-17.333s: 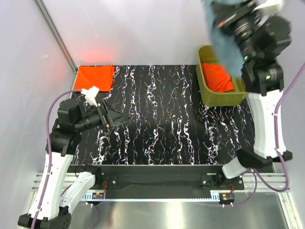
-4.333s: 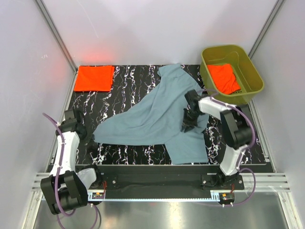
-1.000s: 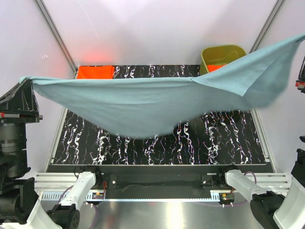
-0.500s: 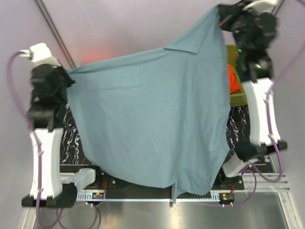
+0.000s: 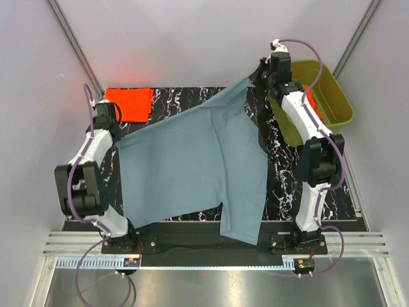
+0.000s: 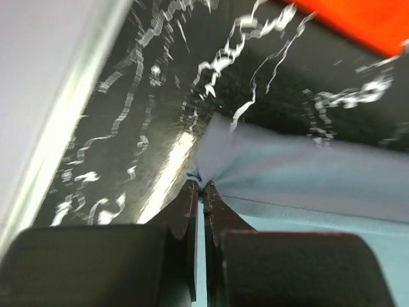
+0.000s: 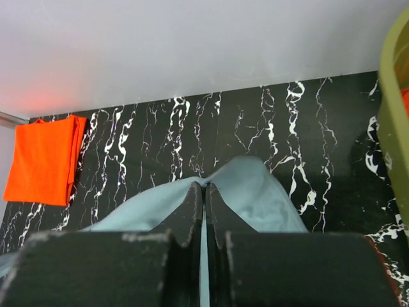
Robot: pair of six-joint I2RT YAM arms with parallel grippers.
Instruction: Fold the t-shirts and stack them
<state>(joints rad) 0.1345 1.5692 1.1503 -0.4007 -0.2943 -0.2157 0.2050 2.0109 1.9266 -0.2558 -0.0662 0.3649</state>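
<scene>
Although the black, white-veined tabletop [image 5: 284, 182] is largely covered, the large dusty blue-grey cloth t-shirt [image 5: 192, 166] lies spread nearly flat between the two grippers, with one lower corner overhanging the near table edge. The olive-green plastic tub [image 5: 337, 96] stands just right of the right gripper [image 7: 204, 187]. A folded orange-red t-shirt [image 5: 128, 104] lies just beyond the left gripper [image 6: 199, 185]. Both grippers have their jaws pressed together, each pinching an edge of the blue cloth. The shirt is judged light, limp and prone to creasing. It is best taken at hems or shoulder seams.

Black white-veined table [image 5: 176, 101] under a spread blue-grey t-shirt [image 5: 192, 166], folded orange-red t-shirt [image 5: 128, 104] far left, olive tub [image 5: 337, 105] far right
</scene>
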